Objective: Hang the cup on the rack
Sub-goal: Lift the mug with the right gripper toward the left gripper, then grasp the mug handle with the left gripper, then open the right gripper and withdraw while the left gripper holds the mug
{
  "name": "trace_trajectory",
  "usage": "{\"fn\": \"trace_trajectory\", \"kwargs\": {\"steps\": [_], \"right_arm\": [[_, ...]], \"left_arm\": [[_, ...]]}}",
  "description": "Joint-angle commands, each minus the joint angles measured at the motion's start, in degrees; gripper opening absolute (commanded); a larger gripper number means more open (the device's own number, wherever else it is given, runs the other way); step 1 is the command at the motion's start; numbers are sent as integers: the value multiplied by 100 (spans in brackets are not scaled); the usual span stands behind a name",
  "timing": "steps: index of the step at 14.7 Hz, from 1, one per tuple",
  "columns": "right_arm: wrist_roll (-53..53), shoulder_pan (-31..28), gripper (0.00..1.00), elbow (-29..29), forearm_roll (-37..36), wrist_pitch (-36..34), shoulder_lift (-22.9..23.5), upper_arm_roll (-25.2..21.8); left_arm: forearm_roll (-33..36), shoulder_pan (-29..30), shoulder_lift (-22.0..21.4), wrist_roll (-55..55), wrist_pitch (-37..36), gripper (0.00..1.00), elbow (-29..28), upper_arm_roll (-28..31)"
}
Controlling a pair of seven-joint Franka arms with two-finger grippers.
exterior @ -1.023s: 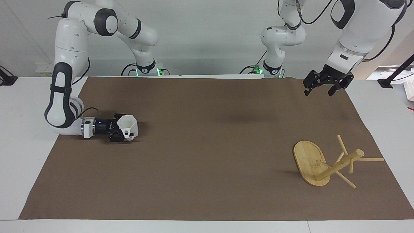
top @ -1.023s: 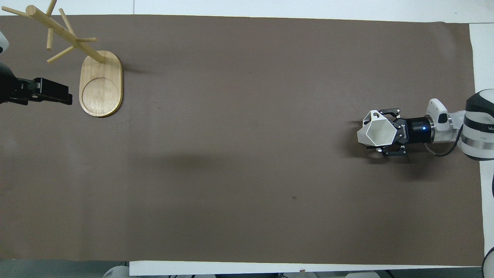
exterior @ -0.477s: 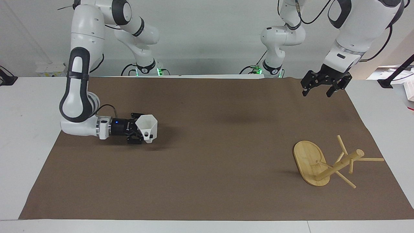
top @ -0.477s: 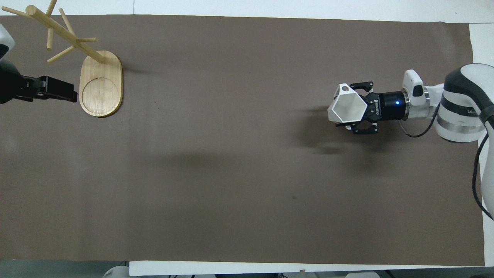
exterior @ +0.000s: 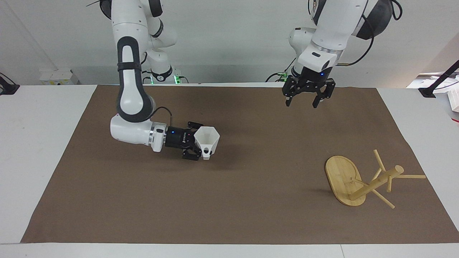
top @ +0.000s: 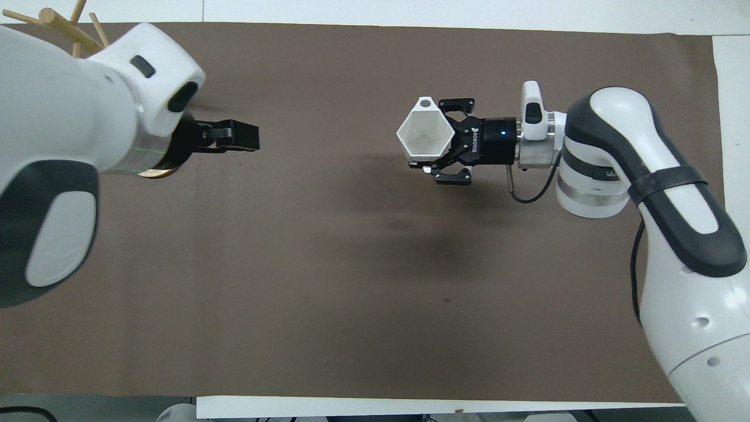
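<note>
Robotics lab, test bench setup. Two white robot arms (exterior: 131, 79) (exterior: 331, 25) are bolted at one edge of a white table (exterior: 39, 143), with green status lights and loose cabling at their bases (exterior: 163, 77) against a bare pale wall (exterior: 229, 36). A plain brown mat (exterior: 229, 200) covers the work area, and black clamp stands (exterior: 439, 82) sit at the table's ends, one of them beside stacked white boxes (exterior: 453, 98).

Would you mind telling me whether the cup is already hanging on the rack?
No, the cup is held in the right gripper above the brown mat, well apart from the rack, whose pegs are bare.
</note>
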Motion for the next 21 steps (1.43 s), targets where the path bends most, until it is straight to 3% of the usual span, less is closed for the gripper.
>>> {"fn": "trace_trajectory", "kwargs": {"steps": [1, 5, 15, 16, 18, 20, 21], "right_arm": [[261, 467, 20, -162, 93, 723, -416, -27], [279, 881, 20, -180, 392, 1095, -452, -27], [279, 882, 21, -180, 419, 1104, -452, -27], [279, 881, 21, -180, 419, 1104, -452, -27], [279, 873, 21, -180, 419, 1104, -452, -27], [279, 873, 21, -180, 419, 1104, -452, -27], [287, 873, 21, -180, 419, 1112, -452, -27]], "left_arm": [[-15, -280, 556, -730, 241, 99, 394, 83], [-129, -359, 979, -1400, 249, 99, 870, 74], [-490, -737, 1102, -1849, 618, 97, 580, 65], [-499, -737, 1111, -1884, 680, 86, 537, 65], [-673, -781, 1111, -2347, 768, 21, 458, 65], [-683, -921, 1085, -2551, 1170, 2, 221, 74], [-683, -931, 1076, -2552, 1286, 0, 150, 74]]}}
